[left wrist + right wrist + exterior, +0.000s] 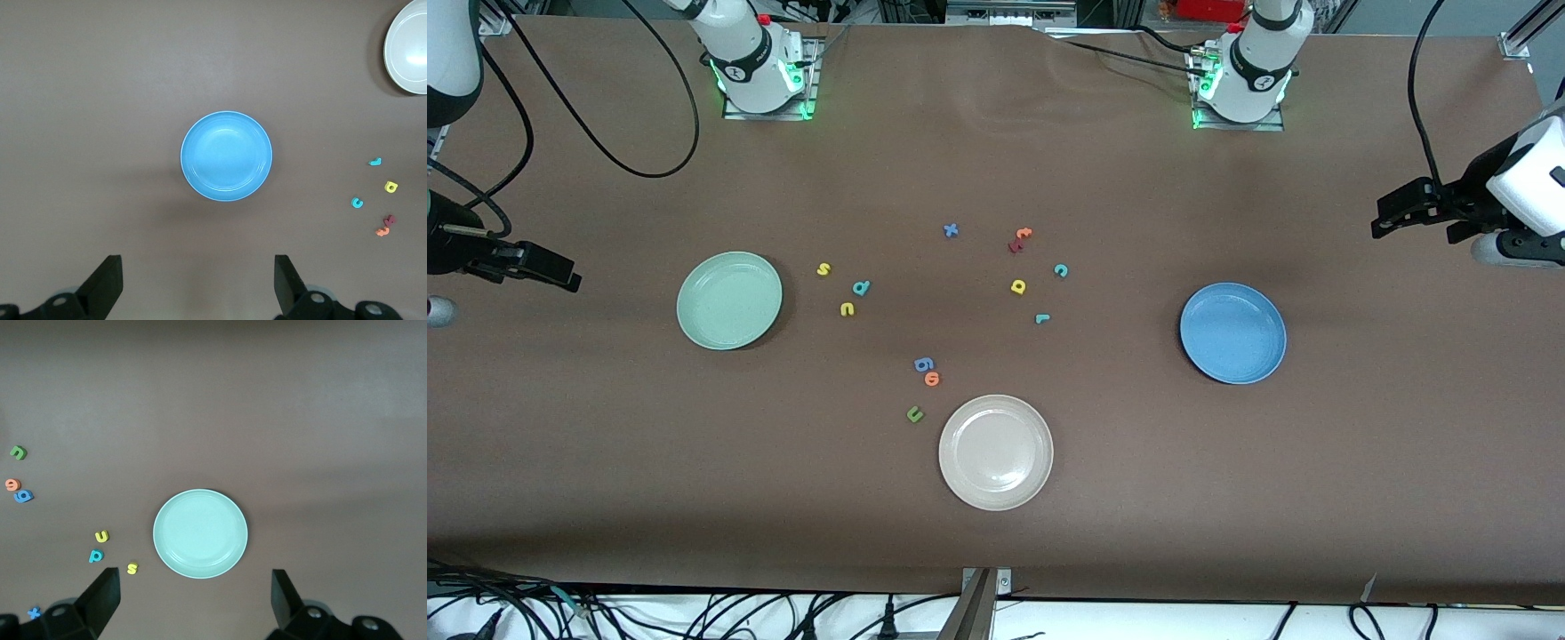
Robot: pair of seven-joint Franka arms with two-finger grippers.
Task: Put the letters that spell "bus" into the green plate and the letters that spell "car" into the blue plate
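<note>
Front view: nothing is sorted yet. The green plate (729,300) and the blue plate (1232,332) are bare, and all the letters lie on the table (996,551), among them s (823,268), b (861,287) and yellow u (847,308) just beside the green plate; c (1061,270), a (1018,286) and r (1042,318) nearer mid-table (well apart from the blue plate).

Left wrist view: the left pincer (198,287) hangs spread and empty over the table by the blue plate.

Right wrist view: the right pincer (195,603), likewise spread and empty, hangs by the green plate.

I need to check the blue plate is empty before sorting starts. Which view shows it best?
The left wrist view: the blue plate sits mid-picture, seen from straight above, with nothing in it. The front view shows it smaller; the right wrist view misses it.
</note>
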